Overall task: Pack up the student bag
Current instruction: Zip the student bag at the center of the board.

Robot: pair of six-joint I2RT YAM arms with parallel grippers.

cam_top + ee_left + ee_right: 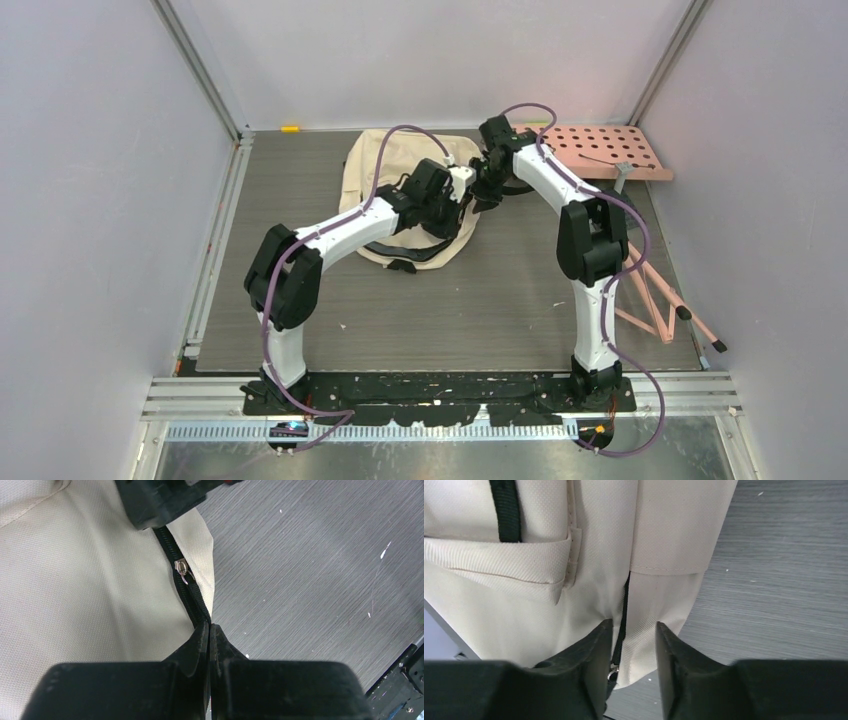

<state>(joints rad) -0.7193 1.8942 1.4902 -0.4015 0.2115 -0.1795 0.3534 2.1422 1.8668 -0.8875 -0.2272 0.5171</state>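
I am looking at the student bag (392,160) lying on the far middle of the table (480,300), a big, slumped cream sack of woven fabric with a fine dotted grain. Black straps (420,256) are spilling out from its near edge. A black zipper (192,592) is running along its right-hand side, with a small silver slider (182,569) sitting on it.

My left gripper (210,626) is pinching the black pull tab of that slider, with its fingers pressed tight together. My right gripper (634,624) is standing about half apart, straddling a fold of the same edge with the zipper line running down between its fingers. I cannot tell whether they are pressing the cloth. In the left wrist view its dark body is covering the upper stretch of the zipper.

Both arms are crowding over the bag's right side and hiding that part from above. Behind and to the right, a pink perforated board (605,150) is lying flat, close to the bag without touching it. Thin pink rods (655,300) are sprawling by the right arm. The tabletop is grey, with a brushed, streaky grain.
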